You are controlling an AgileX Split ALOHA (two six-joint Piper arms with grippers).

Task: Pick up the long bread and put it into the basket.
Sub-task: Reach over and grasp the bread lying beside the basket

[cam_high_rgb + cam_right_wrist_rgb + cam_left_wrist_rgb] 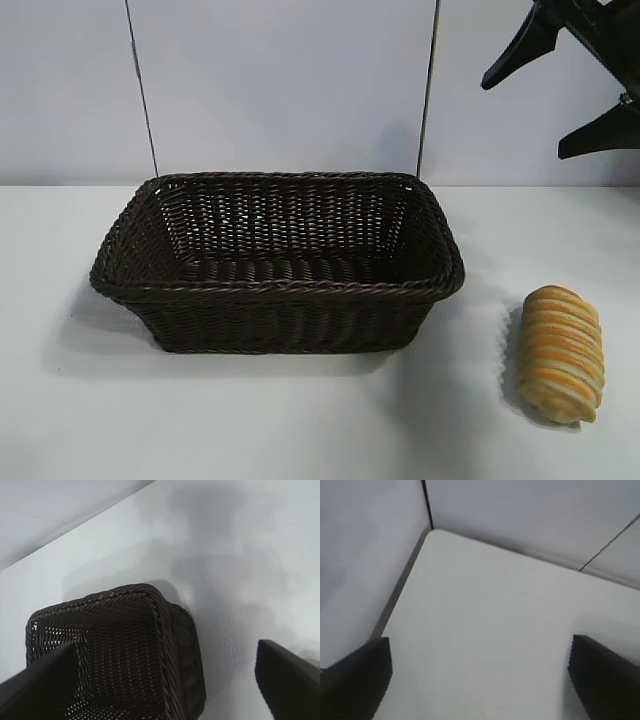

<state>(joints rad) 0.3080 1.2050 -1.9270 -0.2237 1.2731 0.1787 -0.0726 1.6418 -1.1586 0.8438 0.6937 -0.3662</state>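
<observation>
- The right gripper hangs high above the table, at the far right corner of the exterior view; its jaws are wide apart and hold nothing, and the arm is cut off by the edge.
- The bread lies on the table well below these jaws, just beside the basket, not touching it.
- In the right wrist view only part of the basket shows between the jaws; the bread's end just shows at the right edge.
- The left gripper shows only in its own wrist view, jaws wide, over bare table.
</observation>
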